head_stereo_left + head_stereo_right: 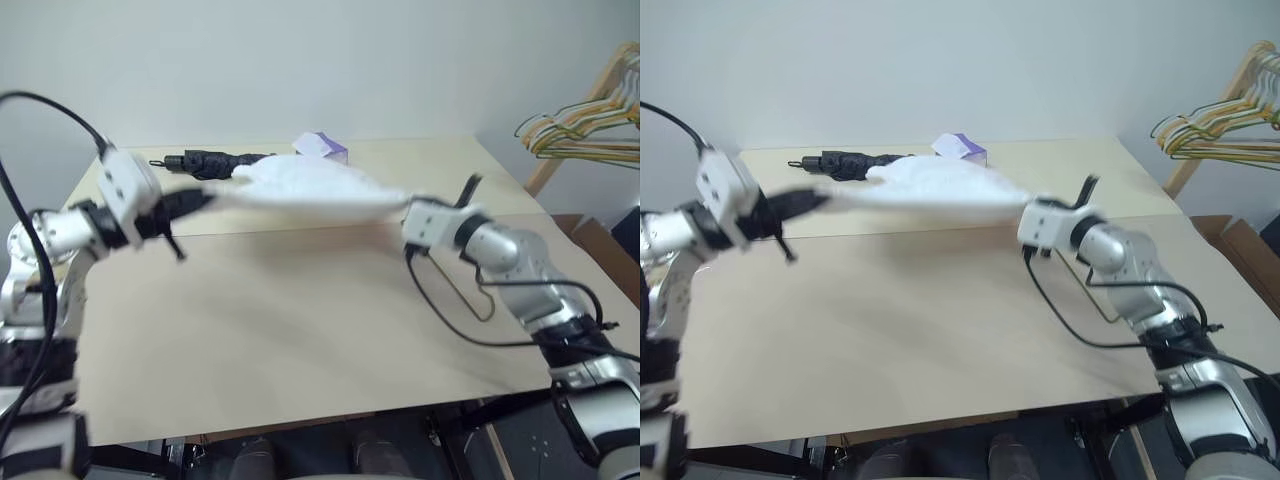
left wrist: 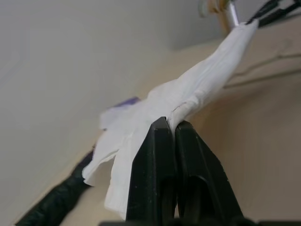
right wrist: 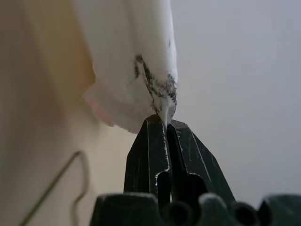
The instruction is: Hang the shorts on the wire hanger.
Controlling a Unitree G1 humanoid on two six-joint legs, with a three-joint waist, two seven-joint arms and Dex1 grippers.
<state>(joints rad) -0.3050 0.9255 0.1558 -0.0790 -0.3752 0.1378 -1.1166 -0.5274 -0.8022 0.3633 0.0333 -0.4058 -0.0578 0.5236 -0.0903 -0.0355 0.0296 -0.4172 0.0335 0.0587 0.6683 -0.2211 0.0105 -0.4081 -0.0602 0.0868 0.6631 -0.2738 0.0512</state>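
Note:
The white shorts (image 1: 310, 185) hang stretched in the air above the table's far half, held at both ends. My left gripper (image 2: 173, 123) is shut on one end of the cloth; in the left eye view it sits at the left (image 1: 198, 202). My right gripper (image 3: 165, 123) is shut on the other end, beside a dark smudge on the cloth. The wire hanger (image 3: 87, 176) lies flat on the table below my right arm, apart from the shorts; one rounded end of it shows in the right wrist view.
The tan table (image 1: 300, 340) carries a black rod-like object (image 1: 210, 160) and a white-purple tissue box (image 1: 322, 146) at its far edge, behind the shorts. A wooden rack with yellow, green and orange hangers (image 1: 590, 125) stands at the right. A black cable (image 1: 450, 325) loops under my right arm.

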